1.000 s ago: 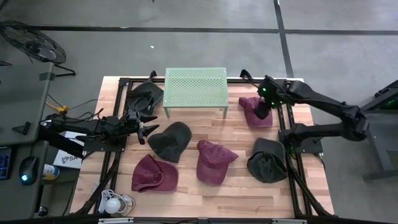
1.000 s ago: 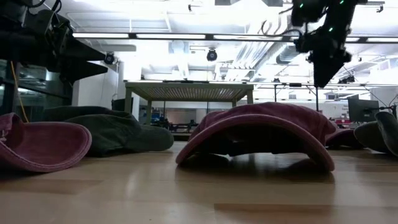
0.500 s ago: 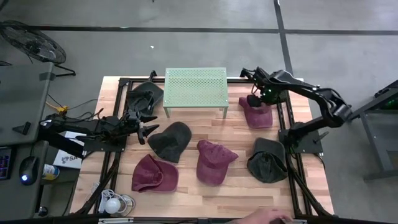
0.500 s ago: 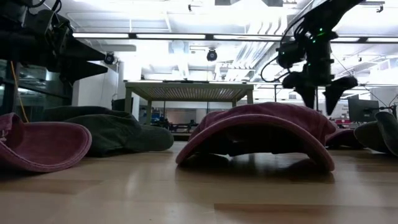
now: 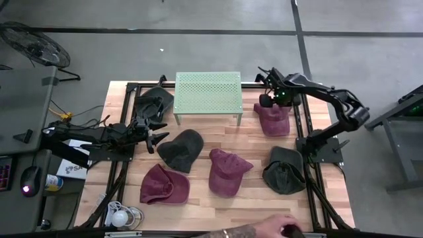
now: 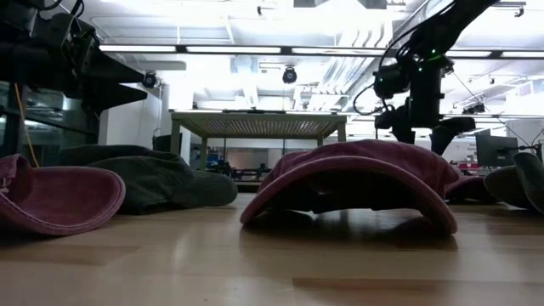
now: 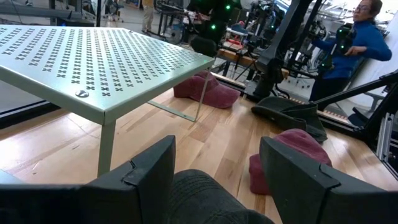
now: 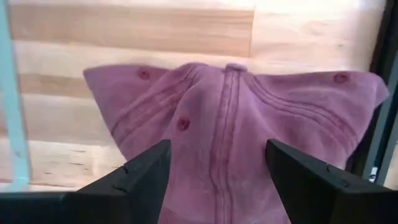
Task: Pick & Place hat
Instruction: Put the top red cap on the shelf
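Lowering onto the maroon hat (image 5: 274,119) at two o'clock, the right gripper (image 5: 267,99) has spread its fingers: hat not yet gripped. Left gripper (image 5: 153,135) waits, fingers spread, beside the dark hat (image 5: 181,149).

The picture's edge cuts off a person's hand (image 5: 264,231) at the table's near side.

— What's the desk (image 5: 251,142) carrying on my feed?

— Light wooden planks. A pale green perforated stand (image 5: 207,92) sits at the far edge. I count six hats lying on the wood: two dark ones (image 5: 154,102) (image 5: 181,149) on the left, two maroon ones (image 5: 164,184) (image 5: 228,170) near the front, a maroon one (image 5: 273,119) by the stand, a dark one (image 5: 284,170) on the right.
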You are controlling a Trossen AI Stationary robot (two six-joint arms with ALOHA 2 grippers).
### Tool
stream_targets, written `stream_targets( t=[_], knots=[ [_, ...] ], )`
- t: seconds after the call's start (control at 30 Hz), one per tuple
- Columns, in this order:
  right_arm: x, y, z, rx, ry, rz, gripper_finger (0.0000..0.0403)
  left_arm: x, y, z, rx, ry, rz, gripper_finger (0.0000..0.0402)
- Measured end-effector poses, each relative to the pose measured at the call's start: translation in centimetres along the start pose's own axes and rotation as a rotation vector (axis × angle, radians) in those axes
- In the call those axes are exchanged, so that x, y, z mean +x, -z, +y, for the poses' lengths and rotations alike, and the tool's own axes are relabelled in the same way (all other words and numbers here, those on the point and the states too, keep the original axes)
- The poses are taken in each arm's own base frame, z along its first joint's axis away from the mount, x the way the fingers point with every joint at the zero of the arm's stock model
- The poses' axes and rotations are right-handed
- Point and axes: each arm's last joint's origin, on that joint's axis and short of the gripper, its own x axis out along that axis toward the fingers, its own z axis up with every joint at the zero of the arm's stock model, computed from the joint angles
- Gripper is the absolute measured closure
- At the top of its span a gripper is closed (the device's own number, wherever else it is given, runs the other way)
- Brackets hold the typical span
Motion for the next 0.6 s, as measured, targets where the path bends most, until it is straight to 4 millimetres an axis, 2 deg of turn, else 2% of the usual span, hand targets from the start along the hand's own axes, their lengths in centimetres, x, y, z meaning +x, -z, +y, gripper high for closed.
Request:
stream_targets(
  t=[0.37, 0.6],
  knots=[
    [2.7, -0.5, 0.6, 0.005, 0.075, 0.057, 0.0148, 0.0, 0.0, 0.0, 0.0, 0.0, 0.0, 0.0172],
    [3.2, -0.6, 0.6, 0.004, 0.1, 0.053, 0.0151, 0.0, 0.0, 0.0, 0.0, 0.0, 0.0, 0.0172]
  ],
)
